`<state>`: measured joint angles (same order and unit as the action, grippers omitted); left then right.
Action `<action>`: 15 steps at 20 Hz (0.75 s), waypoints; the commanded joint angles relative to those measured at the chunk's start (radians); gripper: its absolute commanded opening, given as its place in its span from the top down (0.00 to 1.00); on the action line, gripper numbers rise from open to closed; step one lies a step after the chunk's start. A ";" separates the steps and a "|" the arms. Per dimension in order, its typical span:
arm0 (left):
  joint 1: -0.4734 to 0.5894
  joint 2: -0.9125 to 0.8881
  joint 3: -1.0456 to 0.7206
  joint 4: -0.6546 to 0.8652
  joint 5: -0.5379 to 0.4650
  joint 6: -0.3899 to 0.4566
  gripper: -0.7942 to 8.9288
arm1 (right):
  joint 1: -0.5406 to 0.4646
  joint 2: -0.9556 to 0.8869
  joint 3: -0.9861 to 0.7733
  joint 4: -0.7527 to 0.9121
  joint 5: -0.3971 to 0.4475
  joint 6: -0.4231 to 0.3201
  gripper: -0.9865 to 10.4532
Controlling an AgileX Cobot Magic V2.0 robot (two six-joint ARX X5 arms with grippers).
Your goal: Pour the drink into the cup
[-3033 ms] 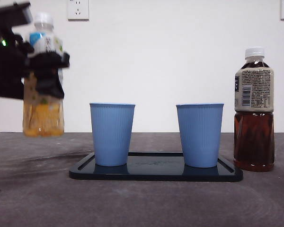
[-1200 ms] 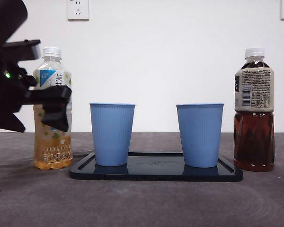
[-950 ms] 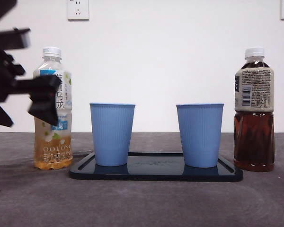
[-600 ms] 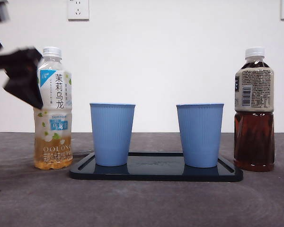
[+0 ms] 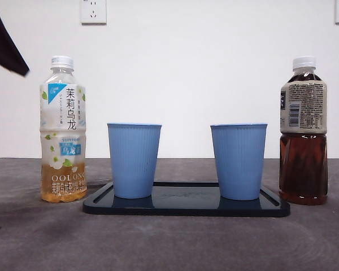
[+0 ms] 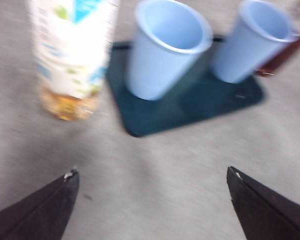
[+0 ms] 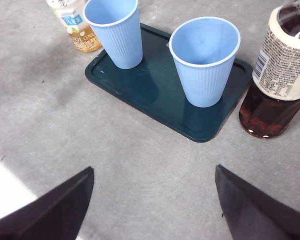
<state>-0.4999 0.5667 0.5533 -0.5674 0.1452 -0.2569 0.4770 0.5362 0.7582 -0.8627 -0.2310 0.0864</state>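
Observation:
A pale oolong tea bottle stands upright on the table left of the tray, capped, with little liquid at its bottom; it also shows in the left wrist view and the right wrist view. Two empty blue cups stand on a dark tray. A dark tea bottle stands right of the tray. My left gripper is open and empty, back from the pale bottle; its arm shows as a black tip at the top left. My right gripper is open and empty, above the table.
Wall sockets sit on the white wall behind. The grey table stretches in front of the tray.
The left gripper set the pale bottle down left of the tray, let go of it and drew away up and to the left. Cups and dark bottle have not moved.

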 commanded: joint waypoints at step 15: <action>-0.005 -0.143 0.015 -0.019 0.134 -0.072 0.91 | 0.007 0.005 0.011 0.010 0.006 0.010 0.91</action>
<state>-0.4999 0.4221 0.5533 -0.5957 0.2695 -0.3283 0.4770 0.5362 0.7582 -0.8623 -0.2306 0.0864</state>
